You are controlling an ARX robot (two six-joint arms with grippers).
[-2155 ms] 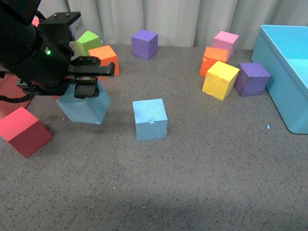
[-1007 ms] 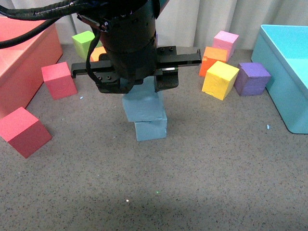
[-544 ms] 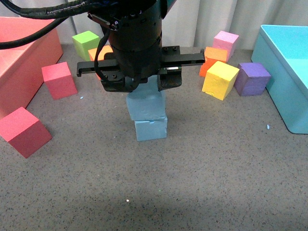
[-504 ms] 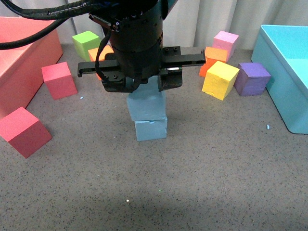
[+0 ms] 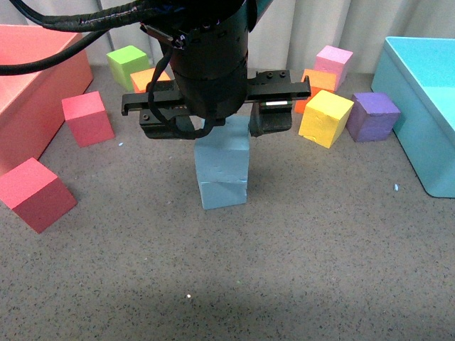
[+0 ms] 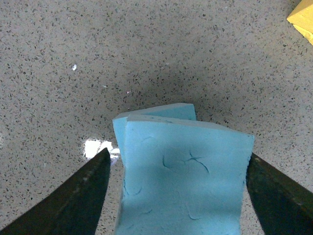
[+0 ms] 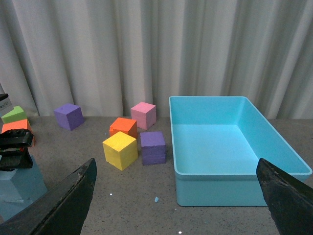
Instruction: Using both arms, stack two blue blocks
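Note:
Two sky-blue blocks stand stacked mid-table: the upper blue block [image 5: 222, 153] rests on the lower blue block [image 5: 224, 193]. My left gripper [image 5: 219, 128] hangs right over the stack, open, one finger on each side of the upper block. In the left wrist view the upper block [image 6: 183, 171] sits between the spread fingers [image 6: 78, 196] with small gaps, and the lower block [image 6: 161, 111] peeks out beneath. My right gripper [image 7: 176, 205] is open and empty, off to the right and out of the front view. The stack [image 7: 19, 186] shows at the edge of its view.
A red bin [image 5: 35, 92] and two red cubes [image 5: 87, 117] [image 5: 35, 193] lie left. Green [image 5: 128, 64] and orange [image 5: 153, 77] cubes sit behind. Yellow [image 5: 325, 117], purple [image 5: 373, 116] and pink [image 5: 334, 60] cubes and a turquoise bin [image 5: 419, 106] lie right.
My left arm carried the upper blue block from the left onto the lower one. The block has settled on it a little twisted and offset and the jaws have opened.

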